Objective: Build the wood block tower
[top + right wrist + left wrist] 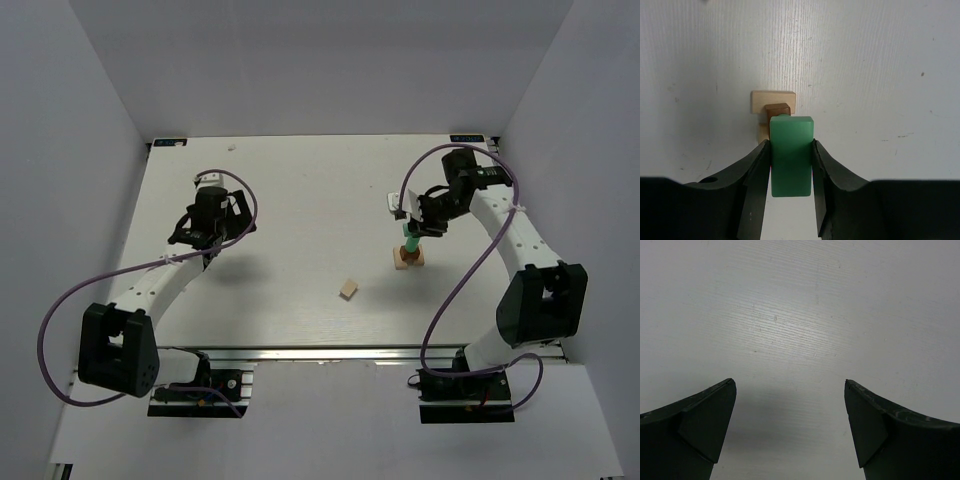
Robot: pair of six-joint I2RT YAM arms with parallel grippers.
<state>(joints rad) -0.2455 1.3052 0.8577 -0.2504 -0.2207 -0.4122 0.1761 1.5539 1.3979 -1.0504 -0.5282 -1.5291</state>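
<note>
My right arm (520,250) reaches up the right side of the table (300,180), bends at the far end and folds back inward, so the right gripper (413,228) points down over the wood block tower (408,258). The tower stands right of the table's middle.

In the right wrist view, the right gripper (791,145) is clamped on a green block (791,155). Its two black, curved fingers (757,170) press flat against the block's long sides. The green block is a smooth, matte rectangle with crisp edges, held lengthwise between the pads. Just beyond its far end I see a small dark brown block (777,110) with a squarish face. This sits on a pale tan block (773,100) that lies flat and shows faint wood grain. I cannot tell whether the green block touches the brown one or hangs just above it.

My left arm (160,285) rises along the left side and doubles back at the wrist. The left gripper (192,236) is tilted down at bare table, well apart from the tower. Its wrist view shows the left gripper (790,385) spread wide with nothing between the jaws. The two dark wedge-shaped fingertips (707,422) hang over a white surface with fine parallel streaks.

A loose tan block (348,289) lies on its own near the table's middle, in front of the tower and to its left. Purple cables (60,330) loop from both arms.
</note>
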